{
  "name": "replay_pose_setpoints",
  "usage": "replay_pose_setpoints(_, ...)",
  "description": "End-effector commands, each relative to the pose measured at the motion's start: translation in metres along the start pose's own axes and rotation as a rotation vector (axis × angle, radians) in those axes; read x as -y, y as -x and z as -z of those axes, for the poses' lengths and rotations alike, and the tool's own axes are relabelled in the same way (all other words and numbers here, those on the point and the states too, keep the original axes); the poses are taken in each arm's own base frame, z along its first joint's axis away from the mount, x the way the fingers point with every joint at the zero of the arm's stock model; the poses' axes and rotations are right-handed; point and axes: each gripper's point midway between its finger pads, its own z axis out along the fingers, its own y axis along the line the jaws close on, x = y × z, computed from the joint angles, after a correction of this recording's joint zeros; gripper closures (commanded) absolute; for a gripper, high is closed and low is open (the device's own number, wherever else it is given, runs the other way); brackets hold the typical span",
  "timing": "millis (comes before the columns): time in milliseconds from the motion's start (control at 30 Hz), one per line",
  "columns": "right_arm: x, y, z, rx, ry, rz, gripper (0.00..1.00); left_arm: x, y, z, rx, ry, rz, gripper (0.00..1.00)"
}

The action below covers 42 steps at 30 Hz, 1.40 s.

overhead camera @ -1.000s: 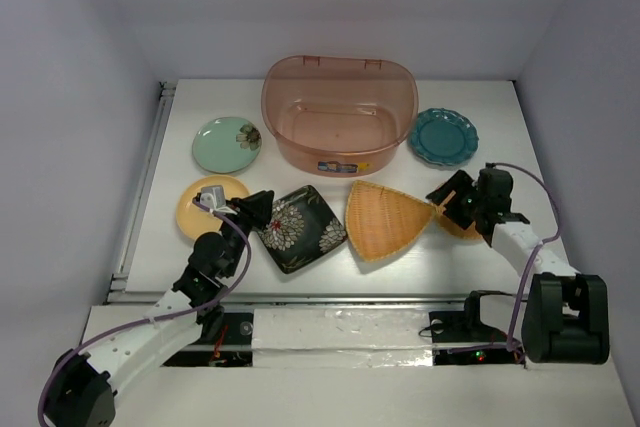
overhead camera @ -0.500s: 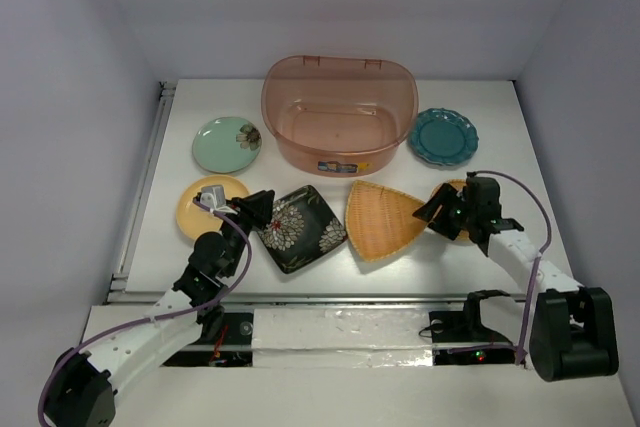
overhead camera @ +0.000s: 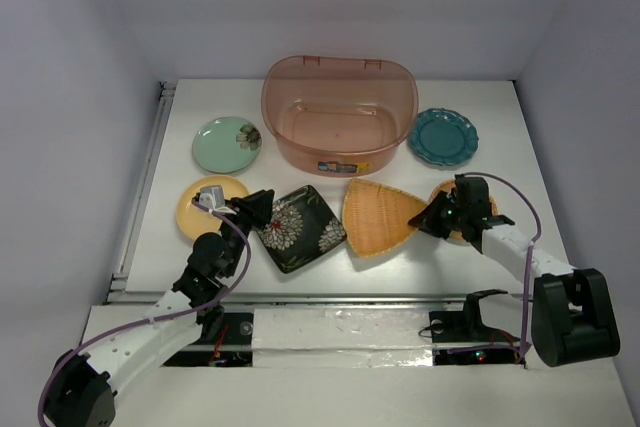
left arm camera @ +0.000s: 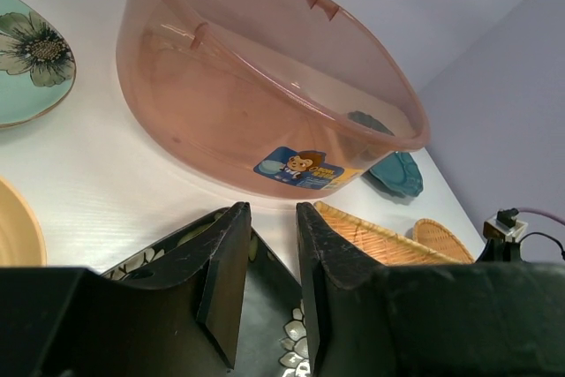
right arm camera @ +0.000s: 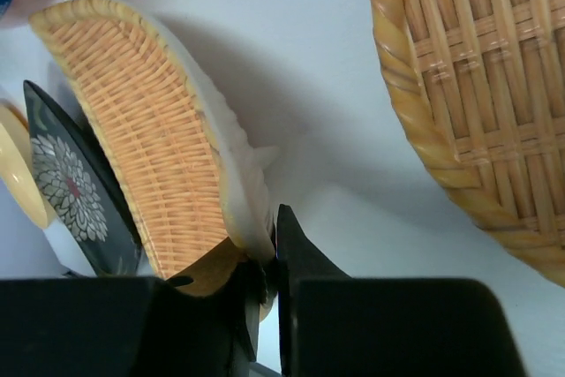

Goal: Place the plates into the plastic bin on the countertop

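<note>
Right gripper (right arm camera: 269,262) pinches a corner of the triangle plate (overhead camera: 380,215).

The triangle plate is woven, orange-tan inside, with a pale rim. It is on the white table (overhead camera: 410,269), in front of the bin (overhead camera: 290,137), between the black plate (overhead camera: 305,232) and the round woven plate (right arm camera: 477,86). The right gripper's two fingers are squeezed on its right corner. The bin is big, see-through and pinkish-brown, with a blue sticker on its side. No plate is in it. The left gripper (left arm camera: 272,262) is over a corner of the black plate with white flowers. Its fingers have a small gap and hold nothing.
</note>
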Motion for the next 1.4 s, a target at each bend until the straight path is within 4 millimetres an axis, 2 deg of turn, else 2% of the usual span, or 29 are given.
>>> replay_pose_setpoints(0, -0.014, 0.016, 0.009, 0.071, 0.02, 0.022, 0.94, 0.02, 0.024, -0.004, 0.066, -0.052, 0.028, 0.75)
replay_pose_setpoints(67, -0.012, 0.014, 0.016, 0.067, 0.003, 0.032, 0.97, 0.02, 0.023, -0.004, 0.064, -0.052, 0.029, 0.75)
replay_pose_setpoints(100, -0.022, 0.02, 0.024, 0.091, 0.028, 0.049, 0.97, 0.021, 0.024, -0.004, 0.066, -0.055, 0.032, 0.75)
replay_pose_setpoints(167, -0.024, 0.021, 0.035, 0.092, 0.016, 0.056, 1.0, 0.02, 0.023, -0.004, 0.064, -0.055, 0.031, 0.75)
replay_pose_setpoints(300, -0.052, 0.035, 0.073, 0.144, 0.054, 0.13, 1.0, 0.019, 0.024, -0.004, 0.068, -0.047, 0.03, 0.75)
replay_pose_setpoints(333, -0.066, 0.042, 0.09, 0.159, 0.067, 0.181, 1.0, 0.018, 0.024, -0.004, 0.068, -0.044, 0.029, 0.75)
replay_pose_setpoints(433, -0.089, 0.044, 0.117, 0.142, 0.117, 0.273, 1.0, 0.015, 0.026, -0.003, 0.08, -0.025, 0.029, 0.75)
replay_pose_setpoints(467, -0.106, 0.051, 0.13, 0.167, 0.163, 0.302, 1.0, 0.013, 0.028, -0.003, 0.087, -0.014, 0.029, 0.75)
replay_pose_setpoints(567, -0.159, 0.036, 0.155, 0.076, 0.423, 0.384, 1.0, 0.008, 0.031, -0.002, 0.105, 0.007, 0.032, 0.75)
replay_pose_setpoints(600, -0.169, 0.036, 0.158, 0.072, 0.458, 0.396, 1.0, 0.007, 0.033, 0.0, 0.114, 0.01, 0.038, 0.74)
replay_pose_setpoints(700, -0.203, 0.059, 0.174, 0.168, 0.561, 0.421, 1.0, 0.005, 0.037, 0.001, 0.132, 0.022, 0.047, 0.71)
replay_pose_setpoints(733, -0.228, 0.068, 0.185, 0.224, 0.66, 0.429, 1.0, 0.004, 0.036, 0.002, 0.132, 0.022, 0.048, 0.7)
replay_pose_setpoints(767, -0.242, 0.069, 0.192, 0.223, 0.733, 0.444, 1.0, 0.004, 0.036, 0.002, 0.133, 0.021, 0.049, 0.69)
replay_pose_setpoints(867, -0.274, 0.091, 0.191, 0.259, 0.79, 0.462, 1.0, 0.005, 0.036, 0.002, 0.129, 0.021, 0.047, 0.69)
replay_pose_setpoints(1000, -0.305, 0.13, 0.17, 0.328, 0.812, 0.46, 1.0, 0.006, 0.035, 0.002, 0.126, 0.013, 0.051, 0.68)
replay_pose_setpoints(1033, -0.307, 0.142, 0.148, 0.321, 0.798, 0.442, 1.0, 0.006, 0.035, 0.002, 0.126, 0.013, 0.051, 0.68)
replay_pose_setpoints(1067, -0.318, 0.159, 0.149, 0.368, 0.793, 0.437, 1.0, 0.006, 0.035, 0.002, 0.126, 0.013, 0.051, 0.68)
replay_pose_setpoints(1100, -0.322, 0.168, 0.142, 0.38, 0.787, 0.432, 1.0, 0.006, 0.036, 0.002, 0.127, 0.012, 0.051, 0.68)
replay_pose_setpoints(1133, -0.326, 0.178, 0.133, 0.391, 0.776, 0.42, 1.0, 0.006, 0.036, 0.002, 0.127, 0.012, 0.051, 0.68)
replay_pose_setpoints(1167, -0.332, 0.194, 0.115, 0.391, 0.753, 0.403, 1.0, 0.006, 0.035, 0.002, 0.127, 0.011, 0.051, 0.68)
replay_pose_setpoints(1233, -0.335, 0.21, 0.094, 0.397, 0.72, 0.378, 1.0, 0.006, 0.035, 0.002, 0.127, 0.011, 0.051, 0.68)
replay_pose_setpoints(1267, -0.336, 0.222, 0.074, 0.394, 0.695, 0.362, 1.0, 0.006, 0.035, 0.002, 0.125, 0.012, 0.051, 0.68)
replay_pose_setpoints(1367, -0.33, 0.242, 0.044, 0.409, 0.617, 0.323, 1.0, 0.006, 0.036, 0.002, 0.127, 0.014, 0.049, 0.68)
